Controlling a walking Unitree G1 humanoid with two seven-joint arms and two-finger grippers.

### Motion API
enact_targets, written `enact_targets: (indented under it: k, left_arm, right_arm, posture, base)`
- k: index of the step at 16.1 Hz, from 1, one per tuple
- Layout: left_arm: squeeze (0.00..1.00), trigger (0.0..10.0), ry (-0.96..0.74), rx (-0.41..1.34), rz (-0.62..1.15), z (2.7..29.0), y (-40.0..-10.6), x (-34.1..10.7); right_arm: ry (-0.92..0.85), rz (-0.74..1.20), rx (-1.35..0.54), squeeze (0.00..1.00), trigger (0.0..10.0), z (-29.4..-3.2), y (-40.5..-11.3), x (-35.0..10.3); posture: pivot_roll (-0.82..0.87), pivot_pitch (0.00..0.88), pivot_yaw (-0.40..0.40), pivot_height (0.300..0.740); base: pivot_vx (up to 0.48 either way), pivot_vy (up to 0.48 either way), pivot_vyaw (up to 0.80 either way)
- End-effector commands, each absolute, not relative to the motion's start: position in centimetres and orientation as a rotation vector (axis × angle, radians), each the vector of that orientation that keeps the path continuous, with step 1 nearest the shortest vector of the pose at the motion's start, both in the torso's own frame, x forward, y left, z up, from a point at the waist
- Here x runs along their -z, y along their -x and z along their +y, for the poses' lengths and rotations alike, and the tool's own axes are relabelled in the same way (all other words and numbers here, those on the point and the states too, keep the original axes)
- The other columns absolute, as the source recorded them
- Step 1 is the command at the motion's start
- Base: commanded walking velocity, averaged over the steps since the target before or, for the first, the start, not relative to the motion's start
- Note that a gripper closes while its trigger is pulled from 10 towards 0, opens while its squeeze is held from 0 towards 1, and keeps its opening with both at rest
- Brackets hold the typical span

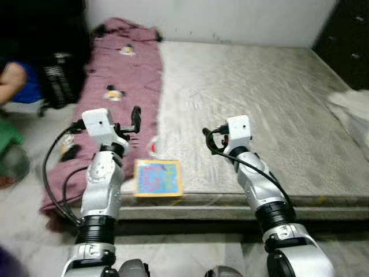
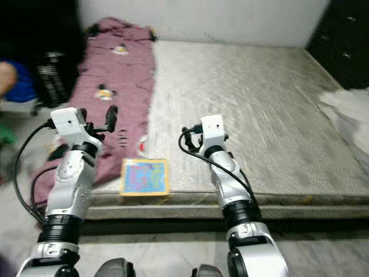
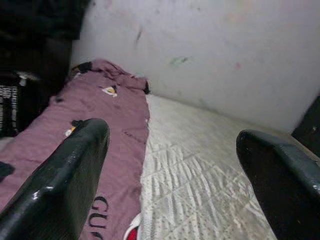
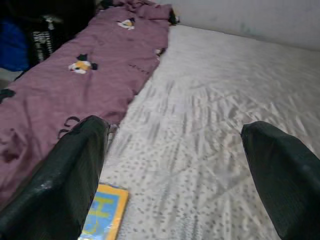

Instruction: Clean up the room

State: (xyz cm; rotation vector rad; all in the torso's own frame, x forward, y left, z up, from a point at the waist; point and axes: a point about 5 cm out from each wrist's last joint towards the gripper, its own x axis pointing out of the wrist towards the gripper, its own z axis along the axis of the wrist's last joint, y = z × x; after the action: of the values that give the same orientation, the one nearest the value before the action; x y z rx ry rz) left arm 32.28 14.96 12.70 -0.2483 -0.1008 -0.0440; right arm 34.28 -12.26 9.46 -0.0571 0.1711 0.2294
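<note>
Two arms up over the mattress (image 1: pixel 259 115); from the head views, the yellow-edged book (image 1: pixel 158 178) lies flat at the near mattress edge, between both, below and nearer the left end effector (image 1: pixel 136 120), beside the maroon blanket (image 1: pixel 124 75). Left wrist view: fingers (image 3: pixel 65 185) spread wide, empty, blanket and wall ahead. Right wrist view: right end effector (image 4: pixel 175 170) likewise splayed, book corner just under its near finger. Left arm looks the likelier reach.

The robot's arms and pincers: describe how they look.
Both arms are silver-grey jointed segments with black ribbed collars near the base. Each wrist carries a white box-shaped camera housing, and black cables loop loosely alongside each forearm. The left pincer and right pincer each have two long, glossy black fingers.
</note>
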Motion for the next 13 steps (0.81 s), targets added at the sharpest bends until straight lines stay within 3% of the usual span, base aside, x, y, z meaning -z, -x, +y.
enact_targets:
  k: [1, 10, 13]
  left_arm:
    - [0.0, 10.0, 0.25, 0.087, -0.124, 14.05, -32.33, -13.31]
    - [0.0, 10.0, 0.251, 0.09, -0.118, 14.09, -32.3, -13.24]
    - [0.0, 10.0, 0.264, 0.08, -0.098, 14.06, -32.43, -13.02]
  right_arm:
    - [0.062, 0.163, -0.21, 0.0, 10.0, -13.11, -34.54, -9.85]
    - [0.058, 0.165, -0.212, 0.0, 10.0, -13.06, -34.57, -9.87]
    - [0.055, 0.166, -0.21, 0.0, 10.0, -13.1, -34.59, -9.87]
  posture:
    - [-0.01, 0.0, -0.036, 0.74]
    - [-0.01, 0.0, -0.035, 0.74]
    - [-0.01, 0.0, -0.035, 0.74]
  base:
    - [0.352, 0.0, 0.0]
    - [0.289, 0.0, 0.0]
    - [0.0, 0.0, 0.0]
